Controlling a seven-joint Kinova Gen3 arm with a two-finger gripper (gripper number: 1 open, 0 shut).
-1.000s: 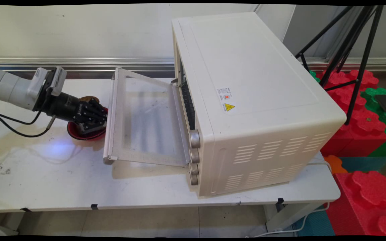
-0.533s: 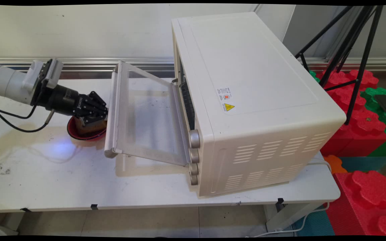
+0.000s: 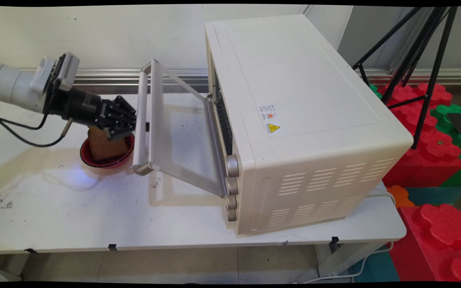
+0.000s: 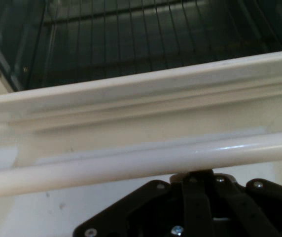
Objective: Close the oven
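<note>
tool [image 3: 123, 127]: against door handle [image 3: 142, 120] from below, fingers look closed together; nothing held, probably
door [image 3: 178, 132]: half raised, propped on tool
bread [image 3: 104, 145]: upright in red bowl [image 3: 90, 159] on counter [image 3: 74, 212], just under tool
risk: handle slips off, door drops; linkage may clip bread
hidden: fingertips behind handle

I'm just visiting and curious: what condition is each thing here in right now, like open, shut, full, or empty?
Oven door: partly open, tilted up at an angle.
Claw: pressed against the door's handle; its fingers are shut.
Red bowl: on the table, holding a brown slice of bread.
Oven: inside dark, wire rack bare.
</note>
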